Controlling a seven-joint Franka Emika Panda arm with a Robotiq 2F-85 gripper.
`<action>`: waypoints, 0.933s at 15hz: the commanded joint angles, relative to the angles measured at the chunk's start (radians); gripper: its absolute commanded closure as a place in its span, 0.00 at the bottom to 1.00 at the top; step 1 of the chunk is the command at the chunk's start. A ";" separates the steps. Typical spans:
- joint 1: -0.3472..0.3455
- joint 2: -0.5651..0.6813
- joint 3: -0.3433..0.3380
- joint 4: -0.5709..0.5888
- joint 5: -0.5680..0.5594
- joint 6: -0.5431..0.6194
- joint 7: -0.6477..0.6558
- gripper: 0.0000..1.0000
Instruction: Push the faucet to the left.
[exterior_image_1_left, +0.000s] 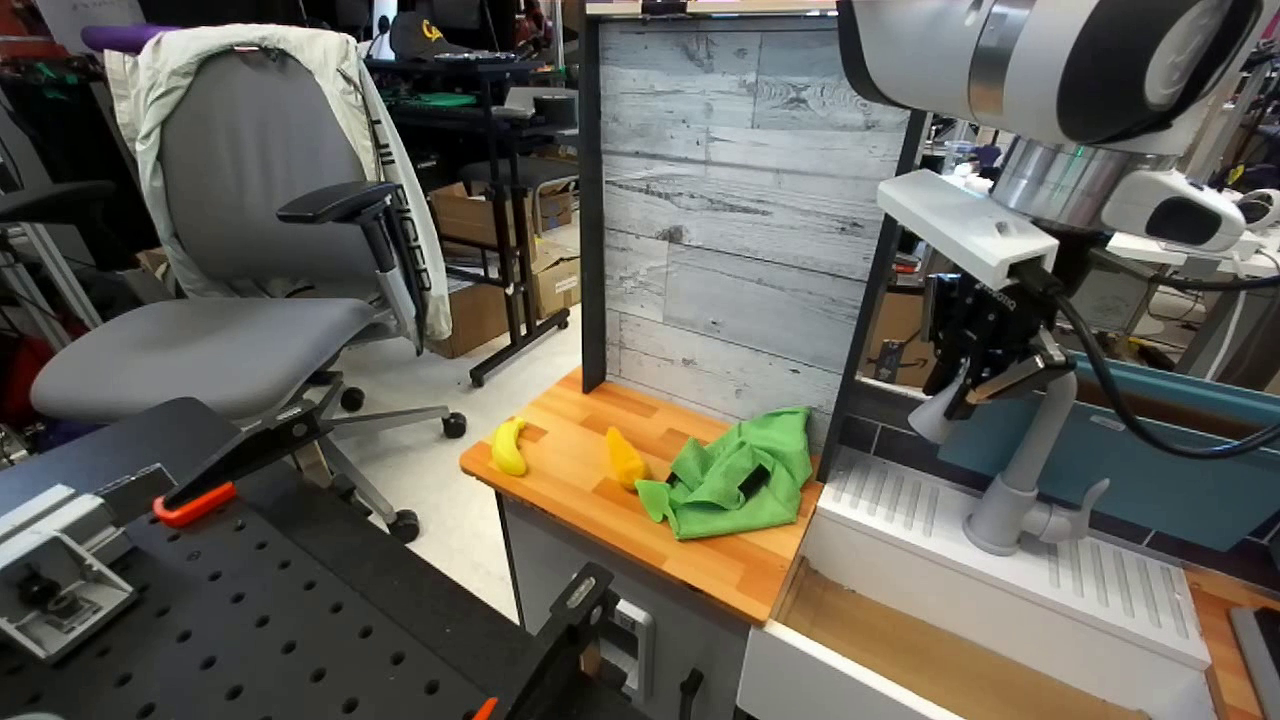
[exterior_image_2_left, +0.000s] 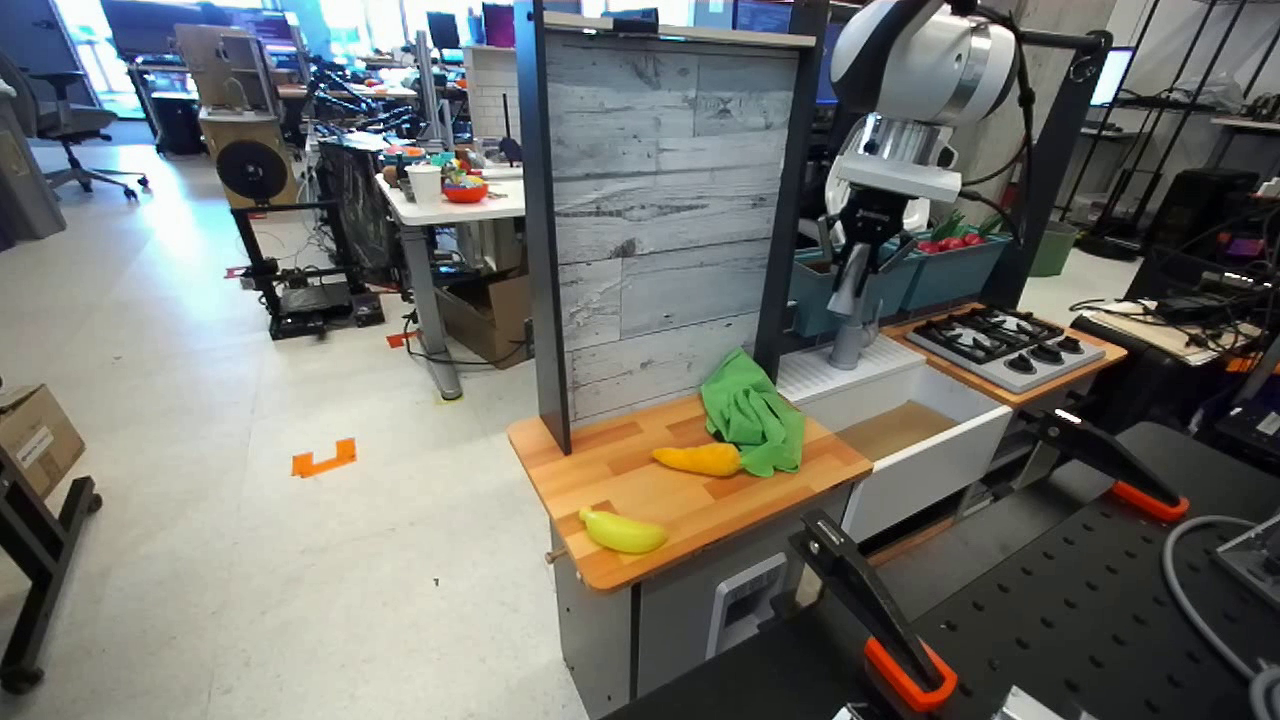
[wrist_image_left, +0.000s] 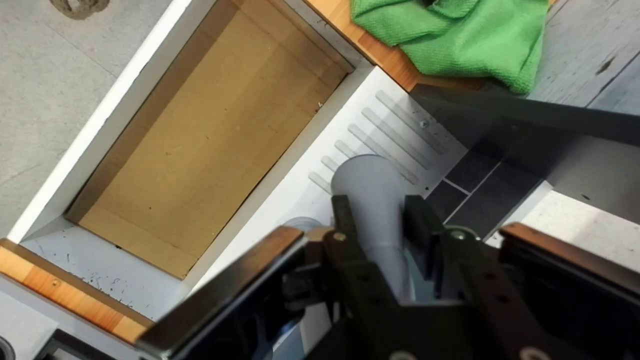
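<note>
The faucet (exterior_image_1_left: 1038, 440) stands on the ribbed ledge (exterior_image_1_left: 905, 495), pointing toward the green cloth (exterior_image_2_left: 752, 415) rather than over the basin (wrist_image_left: 215, 135); the gripper (wrist_image_left: 378, 200) looks clamped on it; the leftward push seems largely done, only release remaining.

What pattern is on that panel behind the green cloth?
Pale grey plank pattern with darker grain; the panel shows best in an exterior view.

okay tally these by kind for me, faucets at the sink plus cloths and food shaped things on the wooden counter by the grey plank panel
Faucet: 1
Green cloth: 1
Food-shaped: 2 (yellow banana, orange carrot-like piece)
Total: 4
</note>
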 joint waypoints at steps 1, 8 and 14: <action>0.007 0.016 0.031 0.087 0.049 0.001 0.030 0.92; 0.024 0.019 0.057 0.145 0.070 -0.006 0.082 0.92; 0.029 0.019 0.058 0.167 0.070 0.000 0.084 0.15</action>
